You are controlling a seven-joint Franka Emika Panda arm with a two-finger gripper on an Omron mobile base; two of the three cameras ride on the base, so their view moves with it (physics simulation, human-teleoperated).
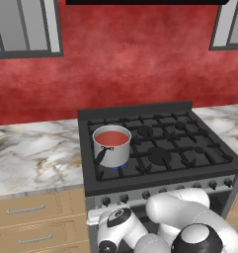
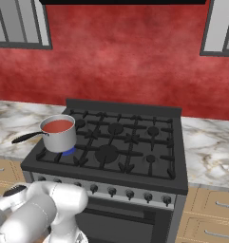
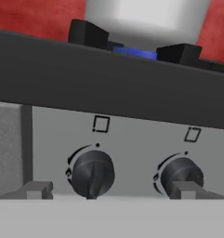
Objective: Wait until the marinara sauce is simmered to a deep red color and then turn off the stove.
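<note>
Gripper (image 3: 108, 191) gapes before stove (image 1: 160, 148) knob (image 3: 91, 173), pointer down.

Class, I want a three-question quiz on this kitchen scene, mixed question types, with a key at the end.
1. True or false: a blue flame burns under the saucepan.
2. Multiple choice: the saucepan stands on which burner of the stove? A) front left B) back right C) centre
3. Short answer: in the hand view, what do the gripper fingertips flank, and are they open or shut?

Key
1. True.
2. A.
3. They stand open, with the left knob between them; a second knob is beside the right fingertip. The marinara sauce looks orange-red.
</note>
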